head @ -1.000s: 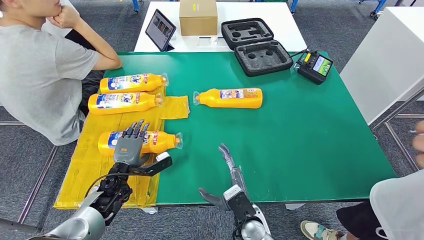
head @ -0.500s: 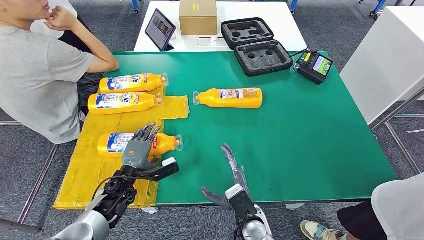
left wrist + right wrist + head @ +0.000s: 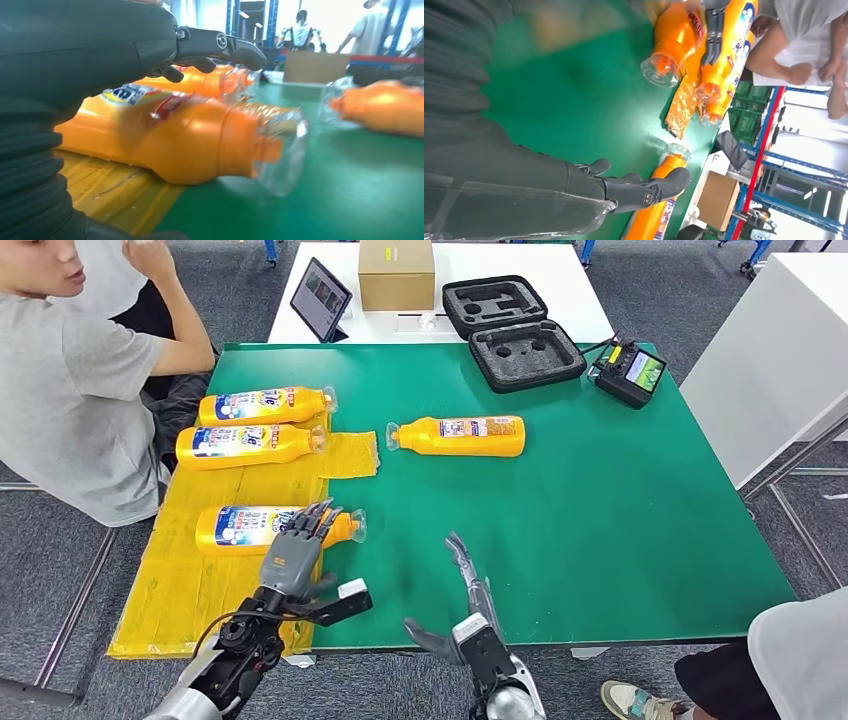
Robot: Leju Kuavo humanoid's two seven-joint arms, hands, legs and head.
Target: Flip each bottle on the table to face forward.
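Left fingers: the dark fingers (image 3: pixel 312 518) of the left hand (image 3: pixel 292 558) are spread and stretched over the neck end of the nearest orange plastic bottle with a blue-and-white label (image 3: pixel 262 527), holding nothing; from the left wrist view they hang just above it, and contact cannot be told.
Right fingers: the right hand (image 3: pixel 465 575) is held on edge and extended above the table near its front edge, fingers straight and together, nothing in it.
Risk, rolling: I judge the bottle could roll or skid away if pushed from above only, since it lies on its side on a round body.
Risk, cap end: a grip so close to the clear cap (image 3: pixel 280 150) may let the heavy end swing and the bottle slip out.
Risk, sheet: the crinkled yellow plastic sheet (image 3: pixel 180 585) under it may drag along and disturb the two orange bottles (image 3: pixel 250 443) (image 3: pixel 262 405) behind.
Bottle look: glossy orange, tapered neck, transparent cap, lying label-up, cap toward the table's middle.
Where: on the sheet at the front left of the green table (image 3: pixel 620 510).
Farther out: a fourth orange bottle (image 3: pixel 462 436) lies alone on bare green, its label small, probably the one yet to be flipped.
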